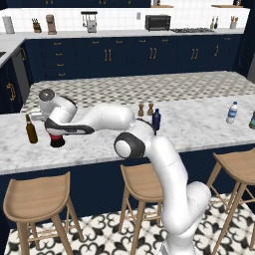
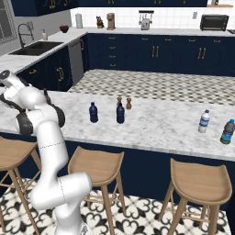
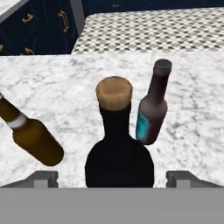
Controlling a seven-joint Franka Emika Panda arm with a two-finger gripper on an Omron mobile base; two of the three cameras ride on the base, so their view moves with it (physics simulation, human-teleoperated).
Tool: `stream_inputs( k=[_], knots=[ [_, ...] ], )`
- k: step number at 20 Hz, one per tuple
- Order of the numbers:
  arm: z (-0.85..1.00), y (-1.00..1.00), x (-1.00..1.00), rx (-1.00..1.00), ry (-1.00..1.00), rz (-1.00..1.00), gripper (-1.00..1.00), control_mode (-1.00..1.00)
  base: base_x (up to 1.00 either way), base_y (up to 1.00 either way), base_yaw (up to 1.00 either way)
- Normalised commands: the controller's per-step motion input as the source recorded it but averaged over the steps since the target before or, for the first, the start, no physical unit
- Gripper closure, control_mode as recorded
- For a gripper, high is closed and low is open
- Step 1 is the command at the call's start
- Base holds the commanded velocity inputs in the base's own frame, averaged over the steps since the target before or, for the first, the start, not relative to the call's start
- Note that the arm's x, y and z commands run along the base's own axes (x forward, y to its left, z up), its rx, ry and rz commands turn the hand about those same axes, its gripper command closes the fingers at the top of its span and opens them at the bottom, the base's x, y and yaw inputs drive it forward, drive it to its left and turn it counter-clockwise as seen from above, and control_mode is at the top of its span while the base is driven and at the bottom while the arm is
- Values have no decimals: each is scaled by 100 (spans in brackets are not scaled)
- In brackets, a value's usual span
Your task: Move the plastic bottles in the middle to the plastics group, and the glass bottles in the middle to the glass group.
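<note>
The squat black glass bottle (image 3: 119,153) with a cork top stands on the marble counter between my open gripper (image 3: 113,179); the fingertips (image 3: 46,178) sit apart from its sides. Beside it is the glass group: an amber-brown bottle (image 3: 30,135) and a dark bottle with a teal label (image 3: 153,109). In the left base view the gripper (image 1: 56,135) is over the red-banded bottle (image 1: 58,140), right of the brown bottle (image 1: 31,129). Two small dark blue plastic bottles (image 2: 93,112) (image 2: 120,113) stand mid-counter. The plastics group, a clear water bottle (image 2: 204,121) and a dark bottle (image 2: 227,131), is far right.
Two small wooden shakers (image 2: 124,102) stand just behind the blue bottles. Wooden stools (image 1: 37,196) line the counter's near side. My arm (image 1: 104,117) stretches low across the counter's left half. A sink (image 2: 32,48) lies at the back left.
</note>
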Motion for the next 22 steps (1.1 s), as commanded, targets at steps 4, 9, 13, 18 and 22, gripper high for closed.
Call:
stream_inputs(
  k=[4, 9, 13, 18, 22],
  knots=[
    [46, -47, -70, 0, 0, 3, -100, -100, 0, 0, 0],
    [46, -95, -54, 0, 0, 0, -100, -100, 0, 0, 0],
    [43, -100, -44, 0, 3, 0, -100, -100, 0, 0, 0],
    [34, -100, -29, 0, 4, 0, -100, -100, 0, 0, 0],
    [23, -100, -18, 0, 3, 0, -100, -100, 0, 0, 0]
  ],
)
